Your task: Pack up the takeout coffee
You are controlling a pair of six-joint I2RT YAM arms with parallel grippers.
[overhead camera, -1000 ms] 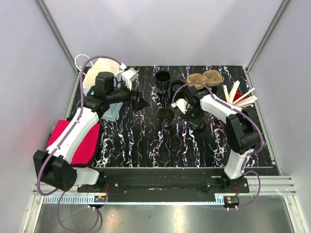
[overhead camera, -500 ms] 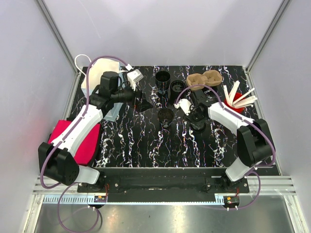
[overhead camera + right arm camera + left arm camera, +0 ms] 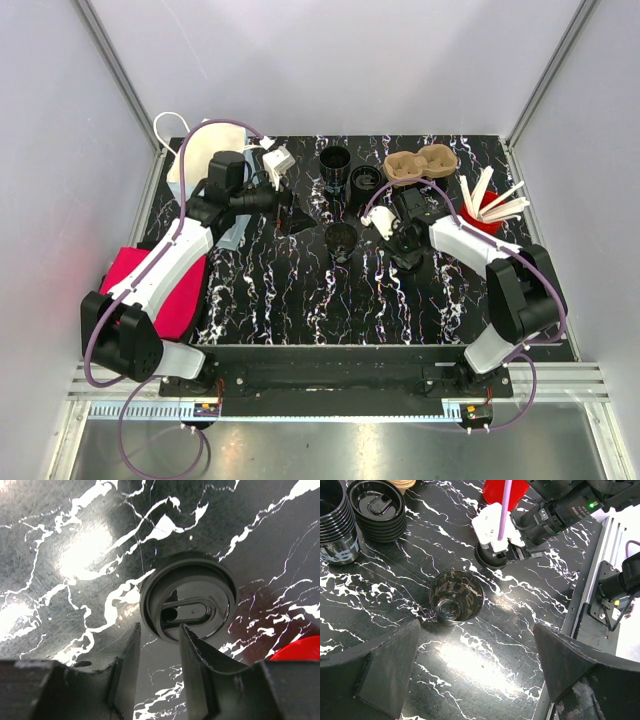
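Coffee cup point(image 3: 456, 597) stands upright and uncovered on the marbled table point(image 3: 300, 300), so I judge the job to be at the lidding step, with nothing yet loaded for carrying. On the left, the left gripper point(image 3: 476, 630) hovers above the table with its jaws spread as wide as they go and nothing between them. The cup sits ahead of it and lower down, roughly in line with the gap between its fingers but well clear of both. Farther ahead and off to one side in its wrist view stand a stack of cups point(image 3: 335, 525) and, just beside that, a stack of lids point(image 3: 377, 507). Moving right, the right gripper point(image 3: 160, 627) is low over a single lid point(image 3: 192, 605) lying flat on the table. Its jaws are partly apart, and the lid's near rim shows just past the tips, not clamped as far as I can tell. That lid lies near the cup but apart from it. Beyond the right gripper lies the cardboard carrier point(image 3: 420, 163), its wells seemingly unfilled. The next move likely calls for the right gripper to pinch the lid's rim, awkward with the lid flat on the table. It must then lift the lid and set it level on the cup's mouth, perhaps with the left gripper closing on the cup wall to steady it.
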